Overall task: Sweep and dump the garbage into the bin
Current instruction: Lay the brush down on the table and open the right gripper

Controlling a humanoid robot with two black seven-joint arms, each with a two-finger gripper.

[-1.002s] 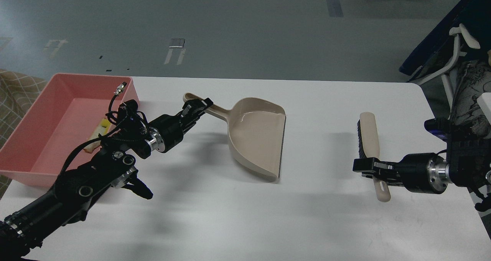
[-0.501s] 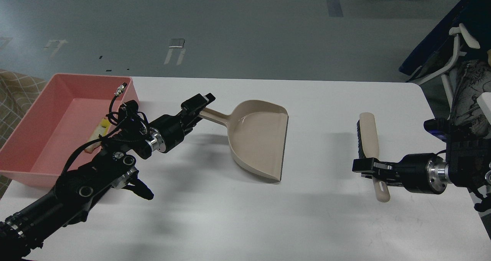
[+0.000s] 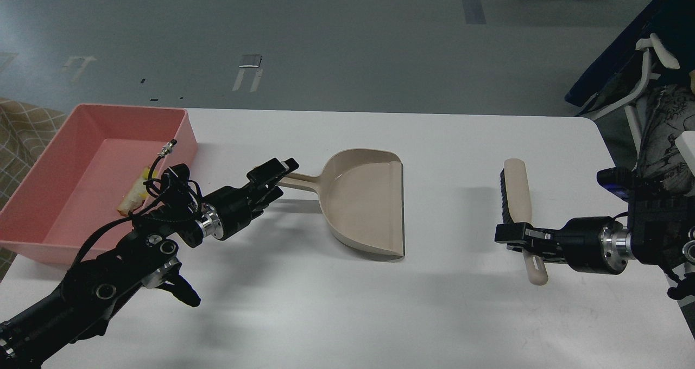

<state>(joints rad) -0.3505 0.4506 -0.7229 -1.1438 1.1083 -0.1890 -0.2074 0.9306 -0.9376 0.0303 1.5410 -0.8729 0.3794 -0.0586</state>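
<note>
The pink bin stands at the table's left edge. Inside it, near its right wall, lie the yellow scrap and the white bread-like slice, partly hidden by my left arm's cables. My left gripper is open around the end of the handle of the beige dustpan, which lies flat on the table with its mouth to the right. My right gripper is shut on the handle of the beige brush, which has black bristles along its left side.
The white table has its far edge just behind the bin and the dustpan. A dark chair and fabric stand past the table's right corner. Grey floor lies beyond.
My left arm has come down and back, and the dustpan has gone from tilted up to flat on the table. The right gripper and brush have shifted slightly left.
</note>
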